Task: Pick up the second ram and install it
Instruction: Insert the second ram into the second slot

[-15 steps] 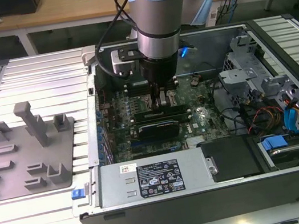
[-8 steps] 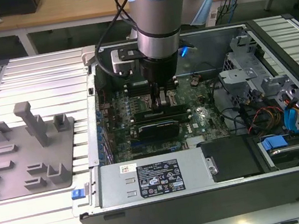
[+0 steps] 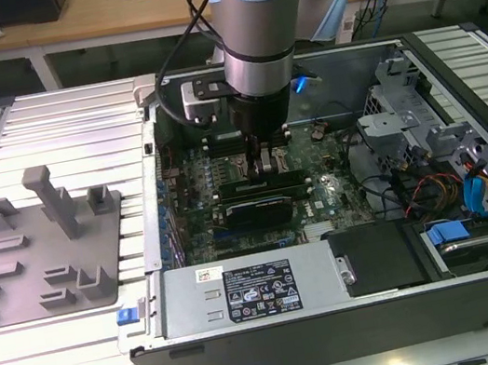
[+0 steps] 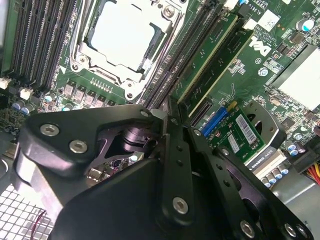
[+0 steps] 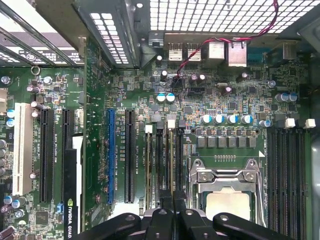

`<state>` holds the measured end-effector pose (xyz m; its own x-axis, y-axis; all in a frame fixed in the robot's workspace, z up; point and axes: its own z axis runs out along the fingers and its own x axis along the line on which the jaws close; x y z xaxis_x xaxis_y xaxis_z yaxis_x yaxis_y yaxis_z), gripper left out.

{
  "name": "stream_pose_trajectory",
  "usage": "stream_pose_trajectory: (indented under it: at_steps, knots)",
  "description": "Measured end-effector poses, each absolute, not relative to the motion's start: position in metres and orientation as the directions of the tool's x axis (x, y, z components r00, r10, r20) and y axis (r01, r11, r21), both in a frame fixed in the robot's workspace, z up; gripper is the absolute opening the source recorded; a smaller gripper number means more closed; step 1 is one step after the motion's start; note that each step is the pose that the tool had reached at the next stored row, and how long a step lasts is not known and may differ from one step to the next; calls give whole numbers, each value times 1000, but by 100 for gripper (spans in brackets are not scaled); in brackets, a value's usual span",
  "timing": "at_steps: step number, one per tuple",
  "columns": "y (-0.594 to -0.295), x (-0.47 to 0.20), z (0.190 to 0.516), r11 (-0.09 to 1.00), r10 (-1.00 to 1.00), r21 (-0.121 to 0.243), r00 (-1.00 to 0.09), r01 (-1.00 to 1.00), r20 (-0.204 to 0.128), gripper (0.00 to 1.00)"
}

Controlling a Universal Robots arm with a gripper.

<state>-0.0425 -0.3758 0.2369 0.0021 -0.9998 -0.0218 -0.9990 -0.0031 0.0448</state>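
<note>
My gripper (image 3: 264, 162) reaches down into the open computer case, over the motherboard's memory slots. Two green ram sticks stand side by side in the slots next to the silver processor (image 4: 122, 32). The second ram (image 4: 202, 57) runs straight into the seam between my fingers (image 4: 172, 117), level with its neighbour (image 4: 225, 62). My gripper is shut on its top edge at about mid-length. In the first wrist view, the black fingers (image 5: 162, 216) meet over the slot with the white end clip (image 5: 171, 123).
A grey fixture plate (image 3: 42, 242) with posts and holders lies at the exterior view's left of the case. A graphics card (image 3: 254, 211) sits beside the memory slots. The power supply (image 3: 249, 290), drive cage (image 3: 480, 235) and cables (image 3: 424, 184) crowd the case's front and the exterior view's right.
</note>
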Motion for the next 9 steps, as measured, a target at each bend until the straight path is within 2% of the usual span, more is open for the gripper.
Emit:
stream_pose_trajectory:
  at_steps: [9]
  knots:
    - [-376, -42, 234, -3, -1000, 45, 2, -999, -22, 9]
